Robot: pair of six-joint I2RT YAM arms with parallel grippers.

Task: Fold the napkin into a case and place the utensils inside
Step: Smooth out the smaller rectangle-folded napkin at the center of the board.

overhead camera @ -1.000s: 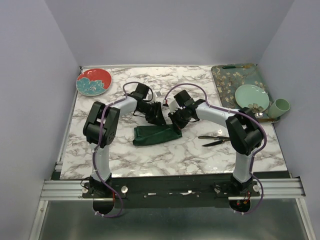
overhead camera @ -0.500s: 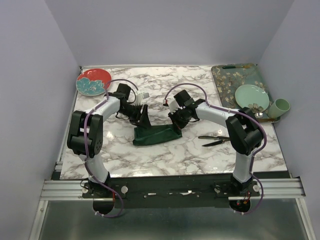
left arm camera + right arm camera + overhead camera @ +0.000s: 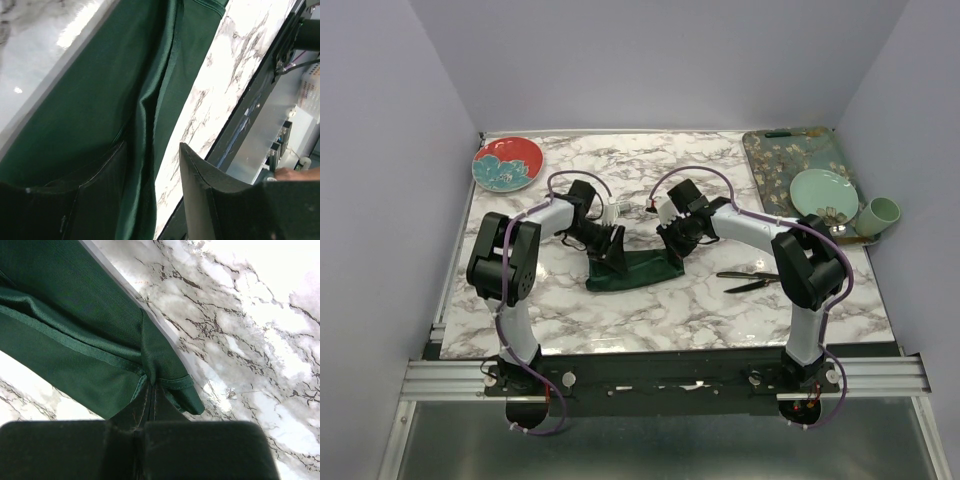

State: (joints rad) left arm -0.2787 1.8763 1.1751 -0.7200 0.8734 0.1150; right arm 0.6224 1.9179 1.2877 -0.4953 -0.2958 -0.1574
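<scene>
Here the right claw (image 3: 151, 390) pinches the napkin (image 3: 75, 335), the left claw (image 3: 152, 147) parted astride it

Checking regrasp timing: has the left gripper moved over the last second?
Yes. The left gripper has shifted left along the napkin, away from the right gripper and toward the red plate side of the table.

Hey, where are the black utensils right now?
In the top view, the utensils lie on the marble table, to the right of the green napkin and apart from it.
</scene>
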